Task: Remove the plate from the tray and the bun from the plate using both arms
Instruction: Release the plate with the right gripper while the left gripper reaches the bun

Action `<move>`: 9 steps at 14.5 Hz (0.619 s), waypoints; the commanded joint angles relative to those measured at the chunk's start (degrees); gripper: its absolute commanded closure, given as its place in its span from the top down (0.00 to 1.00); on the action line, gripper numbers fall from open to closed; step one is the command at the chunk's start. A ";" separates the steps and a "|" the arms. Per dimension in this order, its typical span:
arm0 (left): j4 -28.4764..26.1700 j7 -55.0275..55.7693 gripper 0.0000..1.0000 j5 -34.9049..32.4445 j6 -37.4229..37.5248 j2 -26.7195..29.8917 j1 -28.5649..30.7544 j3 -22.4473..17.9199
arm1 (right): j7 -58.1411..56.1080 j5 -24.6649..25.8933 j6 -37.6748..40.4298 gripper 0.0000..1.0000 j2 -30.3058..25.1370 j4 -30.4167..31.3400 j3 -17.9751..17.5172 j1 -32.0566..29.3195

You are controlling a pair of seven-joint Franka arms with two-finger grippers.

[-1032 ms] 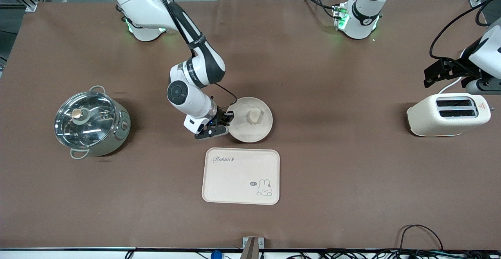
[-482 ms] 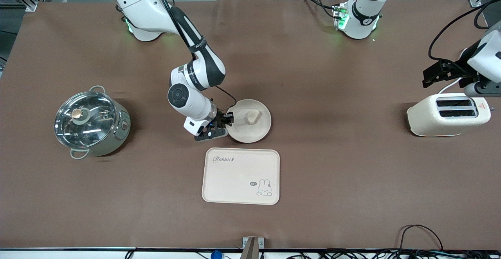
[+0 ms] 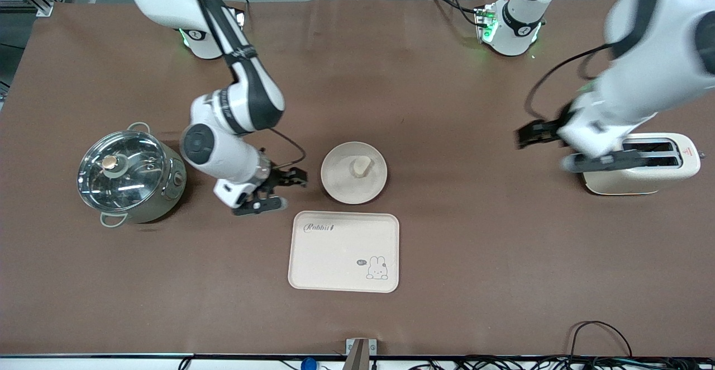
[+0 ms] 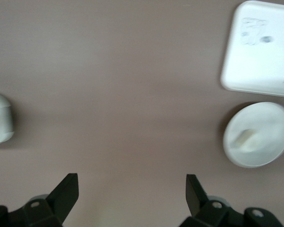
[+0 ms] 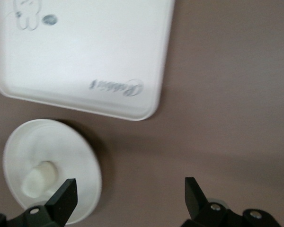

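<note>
Just beside the tray (image 3: 343, 251), on its edge farther from the front camera, the plate (image 3: 354, 172) sits flat on the brown table (image 3: 435, 107), entirely off the tray and not touching it. The bun (image 3: 360, 165) lies on the plate, slightly off centre. By this layout the first half of the task looks done; lifting the bun off the plate remains.

Right gripper (image 3: 281, 184): jaws apart and empty, well above the table beside the plate, toward the right arm's end.

Left gripper (image 3: 544, 143): jaws apart and empty, over the table well apart from the plate, toward the left arm's end.

Next move, as judged: one gripper must come over the plate, straddle the bun with open fingers, and close gently, since the dough looks soft. The plate's raised rim calls for a descent from above.

Surroundings: a toaster (image 3: 640, 164) stands well away from the plate at the left arm's end, partly covered by the left arm. A lidded steel pot (image 3: 132, 173) stands at the right arm's end. Neither appears to block access to the plate.
</note>
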State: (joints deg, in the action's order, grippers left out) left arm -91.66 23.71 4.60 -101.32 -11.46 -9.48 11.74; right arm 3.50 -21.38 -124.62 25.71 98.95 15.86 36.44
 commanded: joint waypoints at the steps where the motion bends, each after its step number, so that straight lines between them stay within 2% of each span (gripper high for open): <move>1: 1.22 5.54 1.00 -0.38 -8.33 -6.10 -6.49 0.38 | -0.25 6.33 4.28 1.00 -6.61 1.77 4.34 -0.15; 3: 1.13 8.34 1.00 -0.29 -15.27 -10.05 -12.81 0.04 | -0.60 9.58 9.20 1.00 -11.27 1.60 9.43 -0.15; 5: 0.96 18.77 1.00 -1.60 -24.14 -14.53 -16.69 0.12 | -0.86 16.16 13.42 1.00 -16.19 1.60 12.43 -0.15; 7: 1.13 25.47 1.00 -7.64 -30.05 -19.19 -21.70 0.21 | -0.78 18.48 17.73 1.00 -19.55 0.29 13.23 -0.15; 9: 0.87 31.02 1.00 -12.48 -34.54 -23.94 -24.52 0.21 | -0.34 18.57 23.79 1.00 -19.21 -4.62 14.46 -0.23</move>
State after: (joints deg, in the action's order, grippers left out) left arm -91.81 50.13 -3.66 -132.60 -31.01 -31.70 12.36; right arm 2.41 -4.28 -104.95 7.02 97.25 29.79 35.69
